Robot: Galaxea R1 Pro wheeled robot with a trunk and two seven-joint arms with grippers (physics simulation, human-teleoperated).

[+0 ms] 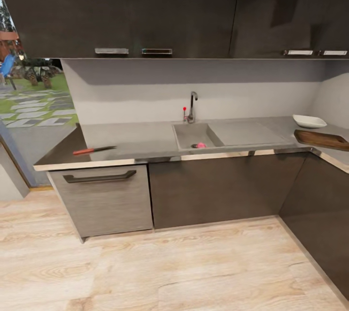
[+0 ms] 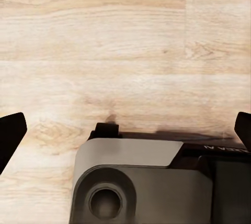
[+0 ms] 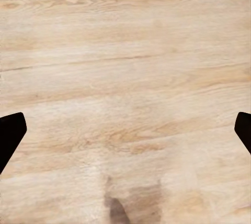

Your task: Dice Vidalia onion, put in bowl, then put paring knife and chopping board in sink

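1. Nothing of the task done yet, judging from the layout: the Vidalia onion (image 1: 199, 145) lying in the sink (image 1: 186, 132), close to its front wall, next to the dark drain.
2. The paring knife (image 1: 93, 149) flat on the surface (image 1: 140, 141), well to the left of the sink, near the front edge, untouched.
3. The chopping board (image 1: 322, 139) far to the right of the sink, on the corner part of the surface; the bowl (image 1: 309, 120) just behind it, empty as far as can be seen.
4. Left tool (image 2: 125, 127) spread wide, holding nothing, hanging over the wooden floor (image 2: 125, 35) above the robot's base (image 2: 130, 182).
5. Right tool (image 3: 125, 127) also spread wide and empty, above the floor.
6. Everything left: approach, picking the onion, dicing, filling the bowl, putting knife and board into the sink.
7. Open floor in front of the sink, free for driving closer; cabinets below the surface limit the approach, and the corner on the right narrows the room near the board.
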